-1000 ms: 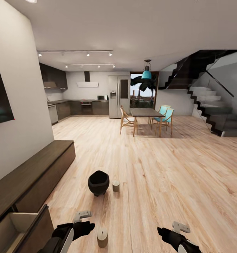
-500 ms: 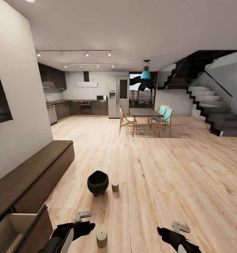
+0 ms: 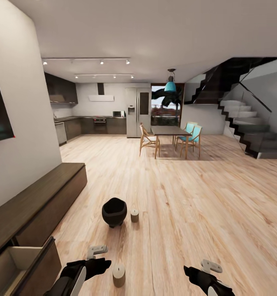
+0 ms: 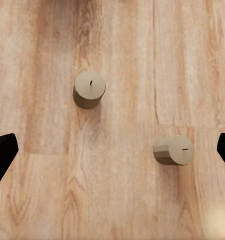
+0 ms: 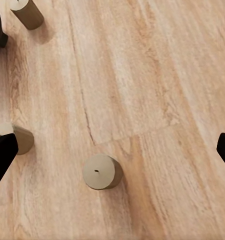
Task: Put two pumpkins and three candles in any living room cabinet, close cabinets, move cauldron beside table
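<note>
Left gripper: the left gripper (image 3: 96,250) hangs low over the floor at about 7 o'clock in the head view. In the left wrist view its two black fingertips (image 4: 2,152) stand far apart at the picture's edges, so the claw is released and carries nothing.
Right gripper: the right gripper (image 3: 211,266) hangs at about 5 o'clock. Its fingertips (image 5: 1,150) are also wide apart and bare, so it is released too.
Near candle: one candle (image 3: 118,275) stands upright on the wooden floor (image 3: 188,205), just beside the left gripper, probably because the robot stopped here to collect it.
Other candles: the left wrist view shows this upright candle (image 4: 89,89) and a second one (image 4: 173,150) also standing upright near it. A far candle (image 3: 135,215) stands just beside the cauldron.
Cauldron: the cauldron (image 3: 114,212) sits on the floor at about 6 o'clock, well apart from any table, so I judge that its step is not done.
Cabinet: the cabinet (image 3: 35,201) runs along the wall from 7 to 9 o'clock. Its nearest drawer (image 3: 19,261) is pulled open with the pale inside showing, I think to receive the candles.
Pumpkins: I cannot say where they are.
Next move: the left arm seems the best placed to lower over the near candle.
</note>
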